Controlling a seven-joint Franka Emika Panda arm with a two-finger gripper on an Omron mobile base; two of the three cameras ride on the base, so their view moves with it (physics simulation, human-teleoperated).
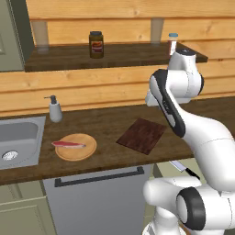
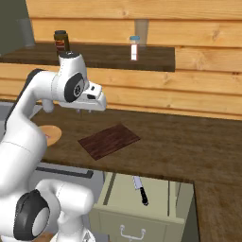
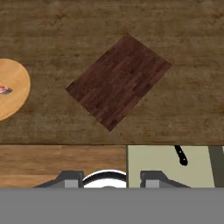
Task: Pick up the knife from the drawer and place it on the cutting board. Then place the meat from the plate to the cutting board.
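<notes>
Bench (image 1: 105, 126) dark brown, wood-grained. Cutting board (image 1: 142, 135) dark reddish-brown, fine plank pattern. Plate (image 1: 76, 147) light tan; meat (image 1: 69, 144) red-pink with pale edge. Drawer (image 2: 142, 208) pale grey-green; knife (image 2: 140, 189) silver blade, black handle. Wall planks honey-yellow.

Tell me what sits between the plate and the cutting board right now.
Nothing: bare dark countertop separates the plate from the cutting board, clear in the left base and hand views.

The open drawer (image 2: 142, 201) leaves the knife (image 2: 140, 190) reachable from above, and the cutting board (image 2: 109, 141) lies bare, well apart from the plate (image 1: 76, 147).
</notes>
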